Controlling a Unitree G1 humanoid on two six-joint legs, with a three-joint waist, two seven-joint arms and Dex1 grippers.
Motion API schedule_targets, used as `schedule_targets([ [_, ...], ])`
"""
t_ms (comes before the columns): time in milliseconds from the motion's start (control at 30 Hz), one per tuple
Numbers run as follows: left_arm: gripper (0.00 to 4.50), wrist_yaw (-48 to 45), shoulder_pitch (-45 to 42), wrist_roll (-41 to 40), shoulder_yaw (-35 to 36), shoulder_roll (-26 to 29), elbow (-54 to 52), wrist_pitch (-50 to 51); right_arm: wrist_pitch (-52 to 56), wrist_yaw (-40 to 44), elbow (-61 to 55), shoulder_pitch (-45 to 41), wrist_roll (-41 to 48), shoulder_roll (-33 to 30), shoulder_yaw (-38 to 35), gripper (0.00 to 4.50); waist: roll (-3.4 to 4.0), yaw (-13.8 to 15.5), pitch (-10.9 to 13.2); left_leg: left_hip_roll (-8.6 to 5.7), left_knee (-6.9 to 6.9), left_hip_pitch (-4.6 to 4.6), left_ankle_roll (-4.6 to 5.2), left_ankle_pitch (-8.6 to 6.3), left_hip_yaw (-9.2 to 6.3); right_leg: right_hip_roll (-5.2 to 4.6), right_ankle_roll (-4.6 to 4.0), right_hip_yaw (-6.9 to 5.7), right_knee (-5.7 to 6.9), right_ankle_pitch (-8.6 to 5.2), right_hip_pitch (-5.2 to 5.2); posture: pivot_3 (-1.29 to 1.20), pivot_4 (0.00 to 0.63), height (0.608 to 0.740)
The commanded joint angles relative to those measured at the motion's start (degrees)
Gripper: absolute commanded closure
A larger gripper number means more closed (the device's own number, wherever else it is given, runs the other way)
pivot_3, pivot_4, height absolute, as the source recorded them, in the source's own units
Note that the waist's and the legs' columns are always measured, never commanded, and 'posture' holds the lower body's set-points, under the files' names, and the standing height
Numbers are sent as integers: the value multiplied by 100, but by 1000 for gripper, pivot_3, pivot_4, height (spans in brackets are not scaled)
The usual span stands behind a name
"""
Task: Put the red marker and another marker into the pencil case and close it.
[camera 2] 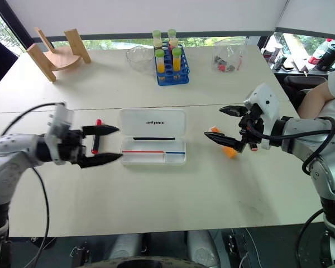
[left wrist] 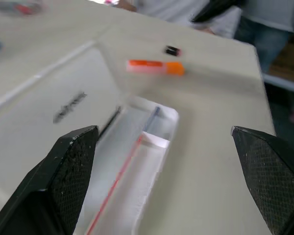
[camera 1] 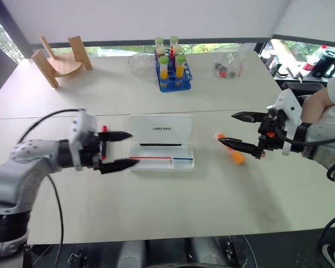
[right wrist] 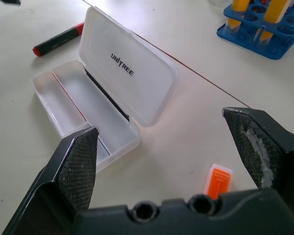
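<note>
The white pencil case (camera 1: pixel 160 130) lies open mid-table, lid folded back and the tray (camera 1: pixel 181 162) toward me; a thin red and blue line lies in the tray. The red marker (camera 2: pixel 95 142) rests on the table just left of the case, partly behind my left gripper (camera 1: pixel 120 149), which hovers open and empty, pointing at the case's left end. The orange highlighter (camera 1: pixel 238 158) lies right of the case. My right gripper (camera 1: pixel 245 132) hangs open and empty over it, its lower finger crossing the highlighter's middle.
At the back stand a blue rack of tubes (camera 1: pixel 173 70), a clear bowl (camera 1: pixel 140 62), a plastic bag (camera 1: pixel 229 64) and a wooden stand (camera 1: pixel 58 61). A small black-and-red block (left wrist: pixel 172 50) lies beyond the highlighter. A person's arm (camera 1: pixel 322 100) shows at the right edge.
</note>
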Motion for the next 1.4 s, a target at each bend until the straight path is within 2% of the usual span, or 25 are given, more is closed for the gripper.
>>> schedule_targets([
  [33,57,1598,-52,861,329,-143,420,62,-132,42,-6,-146,17,56,-32,0,0,9,0,-1,0,1,0,0,1,0,0,0,1,0,1,0,150,740],
  [200,57,3506,-281,1258,402,-1182,659,663,-264,86,110,-302,-86,116,89,0,-7,36,2,-8,8,0,-1,0,-1,-8,1,-5,-1,1,10,0,150,740],
  [300,57,3998,-226,1352,310,-1668,606,832,-287,72,134,-363,-97,135,119,0,-19,33,7,-12,8,-7,-3,1,0,-15,2,-3,-2,2,4,0,150,740],
  [400,57,4487,-334,1328,270,-2428,911,815,-268,26,85,-376,-96,147,100,0,-18,36,6,-12,5,-6,-5,2,0,-13,2,-4,-2,2,2,0,150,740],
  [467,57,4722,-409,1433,219,-2670,1135,805,-234,-9,33,-355,-84,144,76,0,-20,38,7,-13,6,-5,-7,4,0,-14,2,-4,-1,2,4,0,150,740],
  [533,596,4858,-375,1560,147,-2750,1243,763,-182,-35,-34,-322,-38,130,23,0,-21,34,7,-14,8,-5,-8,4,1,-13,3,-4,-1,2,4,0,150,740],
  [600,1333,4895,-280,1600,73,-2788,1244,763,-71,-40,-102,-276,51,94,-39,0,-18,27,5,-16,7,-1,-9,5,2,-13,3,-4,1,3,6,0,150,740],
  [767,3923,4962,-99,1640,93,-2837,1246,722,203,11,-389,-99,325,-4,-215,0,-16,13,2,-15,7,1,-9,5,2,-13,3,-3,1,3,9,0,150,740],
  [800,4190,4925,-112,1639,112,-2767,1225,706,213,-6,-399,-98,337,-4,-234,0,-13,1,1,-15,6,4,-9,5,2,-11,3,-3,1,2,10,0,150,740],
  [833,4204,4897,-121,1633,127,-2713,1207,698,226,-20,-409,-98,349,-4,-249,0,-13,-8,1,-14,5,7,-9,5,3,-10,3,-2,3,3,10,0,150,740],
  [900,4204,4368,-178,1583,18,-2301,1029,402,203,-37,-402,-104,308,-11,-269,0,-17,-20,3,-14,6,9,-10,5,3,-8,3,-1,5,3,10,0,150,740],
  [1067,4204,2106,-224,884,44,-1067,477,-584,164,-57,-356,-126,260,-36,-303,0,-25,27,9,-11,1,-5,-21,11,3,-5,-1,-3,8,1,-7,0,150,740],
  [1200,4204,-12,-123,77,-55,-86,128,-970,136,-48,-335,-121,233,-97,-356,0,-21,34,10,-18,-9,-6,-23,12,13,-21,-1,-2,-11,1,-2,0,150,740],
  [1300,4204,-1094,-464,361,-1016,239,197,-1543,118,-76,-311,-151,216,-109,-370,0,-19,41,11,-20,-11,-5,-23,12,12,-21,-1,-2,-18,1,2,0,150,740],
  [1400,4204,-1632,-989,943,-1893,108,789,-2244,117,-108,-307,-180,205,-99,-359,0,-18,28,12,-21,-10,-4,-22,12,11,-17,-1,-2,-17,1,5,0,150,740],
])
